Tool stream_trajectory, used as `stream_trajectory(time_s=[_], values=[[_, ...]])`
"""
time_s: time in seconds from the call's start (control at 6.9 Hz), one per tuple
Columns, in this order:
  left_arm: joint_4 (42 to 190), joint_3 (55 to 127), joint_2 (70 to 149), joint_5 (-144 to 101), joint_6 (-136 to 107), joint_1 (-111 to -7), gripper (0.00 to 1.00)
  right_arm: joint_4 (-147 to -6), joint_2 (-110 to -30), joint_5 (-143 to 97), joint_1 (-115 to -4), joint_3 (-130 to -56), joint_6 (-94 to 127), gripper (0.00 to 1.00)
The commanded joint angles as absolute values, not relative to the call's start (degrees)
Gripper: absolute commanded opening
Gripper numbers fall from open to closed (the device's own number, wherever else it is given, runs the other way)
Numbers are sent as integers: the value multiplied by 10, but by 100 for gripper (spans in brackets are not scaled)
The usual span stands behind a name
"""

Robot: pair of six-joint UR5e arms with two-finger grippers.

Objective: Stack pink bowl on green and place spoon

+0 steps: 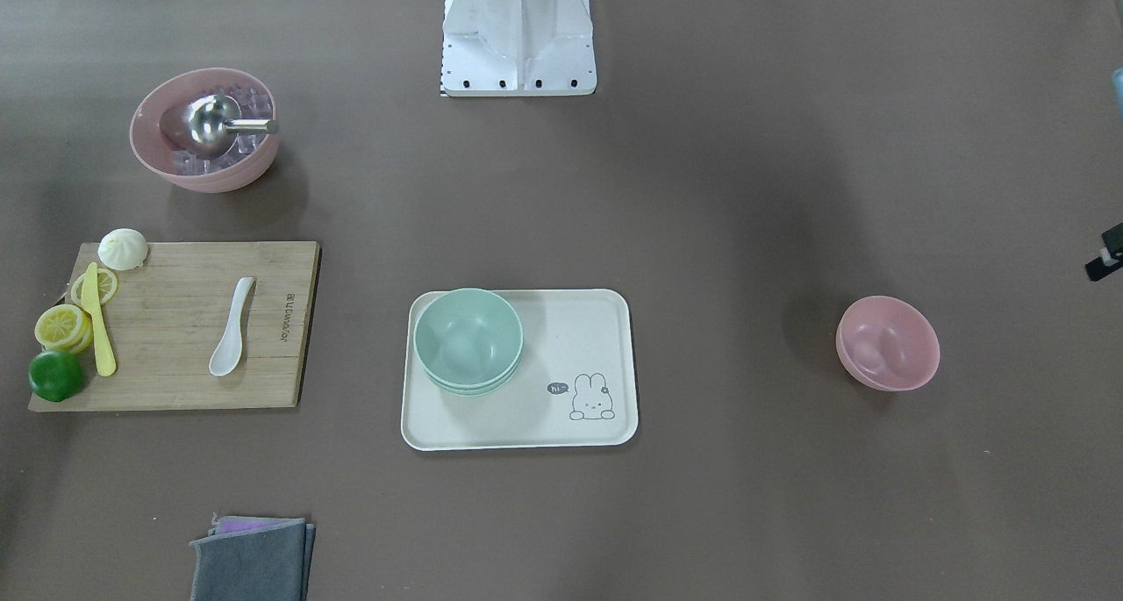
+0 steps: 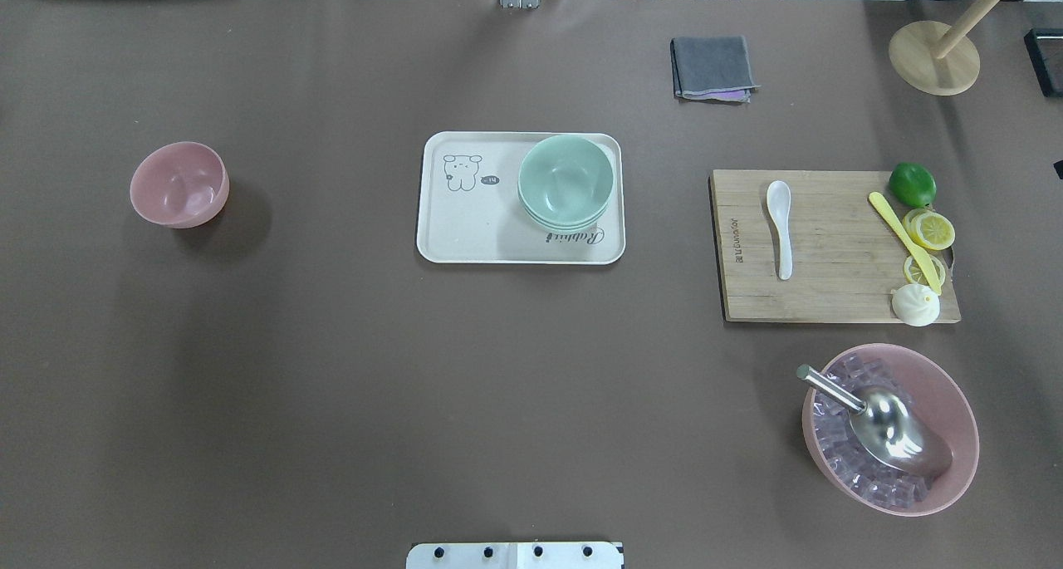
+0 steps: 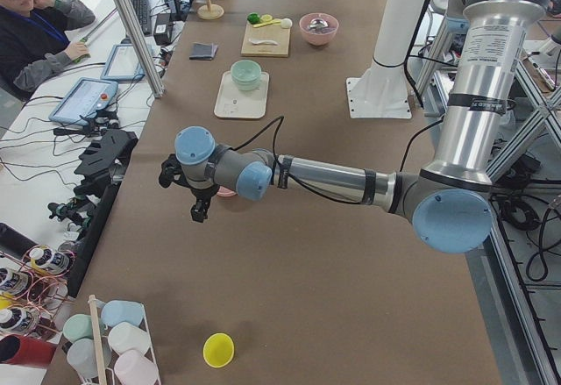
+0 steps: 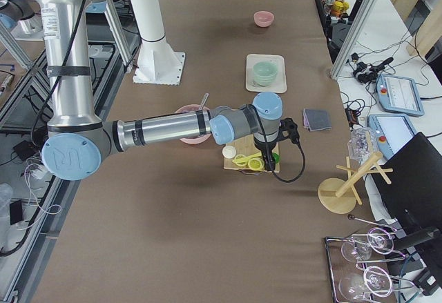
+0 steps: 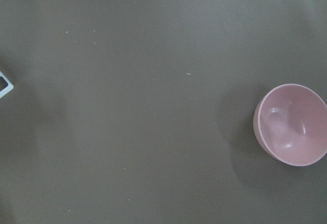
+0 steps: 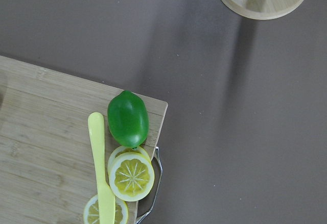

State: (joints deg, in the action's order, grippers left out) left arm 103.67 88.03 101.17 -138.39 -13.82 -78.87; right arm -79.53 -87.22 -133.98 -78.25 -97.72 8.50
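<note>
An empty pink bowl [image 2: 178, 184] stands alone on the brown table and shows at the right edge of the left wrist view [image 5: 291, 125]. Stacked green bowls [image 2: 565, 180] sit on a cream tray [image 2: 465, 237]. A white spoon [image 2: 780, 228] lies on a wooden cutting board [image 2: 839, 291]. My left gripper [image 3: 198, 208] hovers above the table beside the pink bowl; I cannot tell if it is open or shut. My right gripper [image 4: 265, 155] hovers over the lime end of the board; I cannot tell its state.
A larger pink bowl [image 2: 947, 469] holds ice cubes and a metal scoop [image 2: 889, 424]. On the board lie a lime [image 6: 127, 119], lemon slices [image 6: 132, 176], a yellow knife [image 6: 102, 173] and a bun [image 2: 915, 305]. A grey cloth [image 2: 712, 67] and a wooden stand [image 2: 934, 58] are at the far side.
</note>
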Motion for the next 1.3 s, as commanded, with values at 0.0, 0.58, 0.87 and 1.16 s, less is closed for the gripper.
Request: stream_trajectory(time_s=[0.0,0.58,0.87,1.16], values=[[1043,865,1041,-1354,-236,-703,99,-792,-866,-1339,-767,-976,113,99],[1186,746,1074,-1303,-291,-626,97,-791,-866,-1339,-767,-974,113,99],[1192,747,1077,-1303,-295,-612,55,-791,-866,-1339,-767,-974,114,99],[1193,759,1076,-1308,-294,-613,10,-791,-865,-1339,-767,-974,114,99]])
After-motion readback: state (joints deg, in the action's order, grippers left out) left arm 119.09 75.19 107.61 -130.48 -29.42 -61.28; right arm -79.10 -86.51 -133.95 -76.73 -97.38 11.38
